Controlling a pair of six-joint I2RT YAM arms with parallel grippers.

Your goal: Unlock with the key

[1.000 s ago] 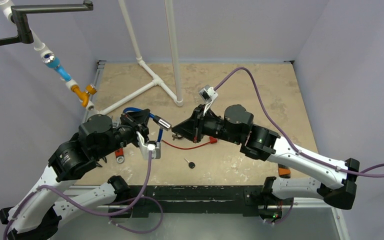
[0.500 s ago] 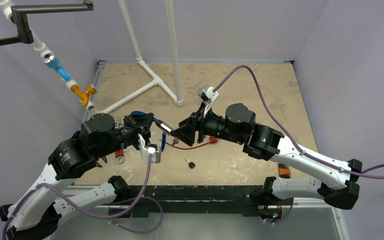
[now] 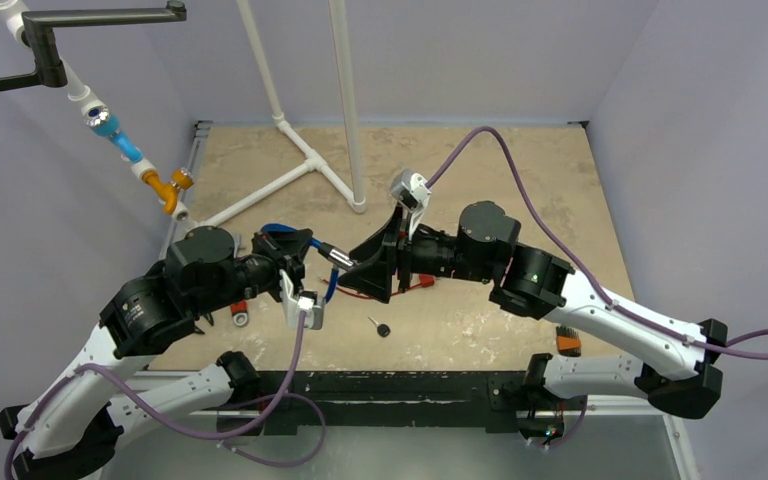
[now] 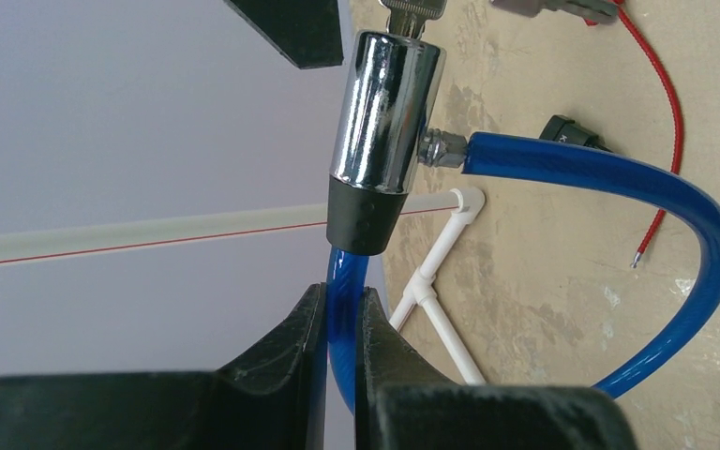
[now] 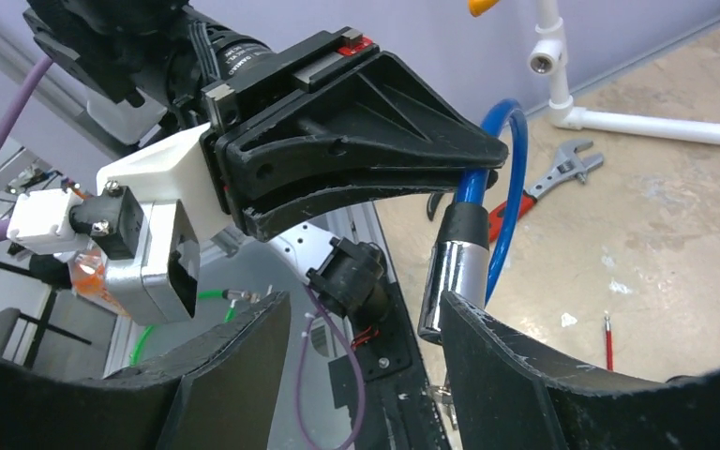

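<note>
Left gripper [image 4: 342, 302] is pinching the blue cable [image 4: 619, 173] just below the chrome lock cylinder [image 4: 386, 112]. Its fingers are closed tight on the cable and are holding the lock above the table [image 3: 520, 190], mid-frame in the top view. Right gripper [image 5: 366, 309] is standing wide apart, gripping nothing. The cylinder is sitting between its fingers, nearer the one at frame right.

What looks like a metal key [image 4: 415, 7] is poking out of the cylinder's end at the top edge of the left wrist view. Cylinder is looking rigid, polished, probably slippery and light, with a black rubbery collar. Cable is glossy, plastic-sheathed and looping, likely flexing under any twist, so the key's flat head is looking like the best hold. A black-headed key [image 3: 381, 327] is lying on the table, lower centre.
</note>
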